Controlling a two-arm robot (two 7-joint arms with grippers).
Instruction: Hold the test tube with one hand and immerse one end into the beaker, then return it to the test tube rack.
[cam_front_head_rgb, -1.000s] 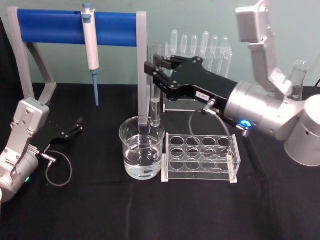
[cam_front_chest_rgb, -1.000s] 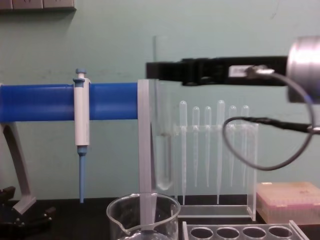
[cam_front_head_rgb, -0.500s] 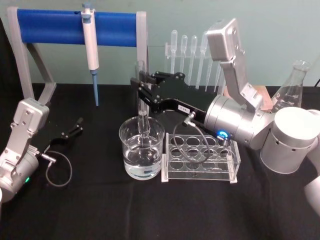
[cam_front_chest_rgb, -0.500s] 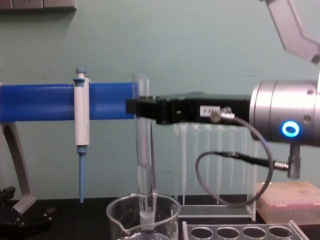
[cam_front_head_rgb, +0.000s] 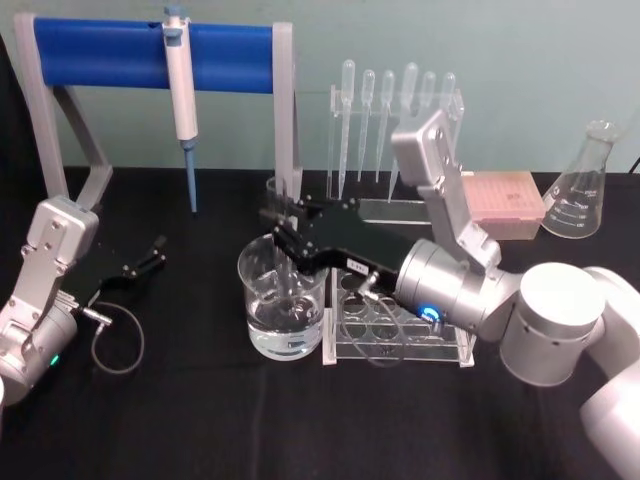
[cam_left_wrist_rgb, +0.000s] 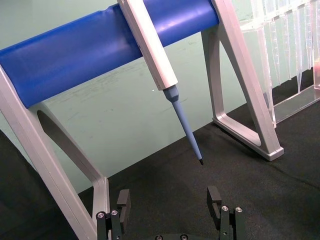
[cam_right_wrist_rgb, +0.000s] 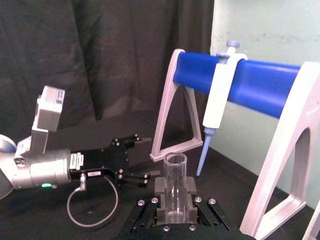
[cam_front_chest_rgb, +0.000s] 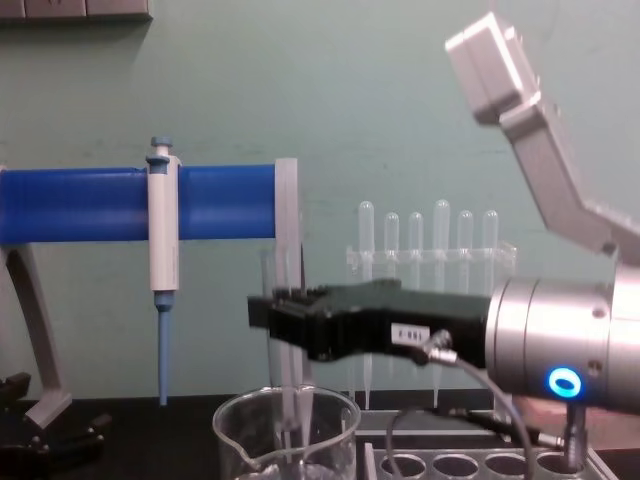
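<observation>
Black right gripper (cam_front_head_rgb: 283, 225) clamps the finger-thick clear glass test tube (cam_right_wrist_rgb: 175, 186) upright between its jaws. Tube's lower end sits inside the wide clear glass beaker (cam_front_head_rgb: 256, 322). Left gripper (cam_left_wrist_rgb: 169, 203) parked at left, jaws apart.

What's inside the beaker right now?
The beaker holds clear liquid, and the test tube, clamped by the right gripper, reaches down into it. The gripper holds the tube's upper part, so the lower end is visible inside the beaker. The left gripper rests open, far left.
</observation>
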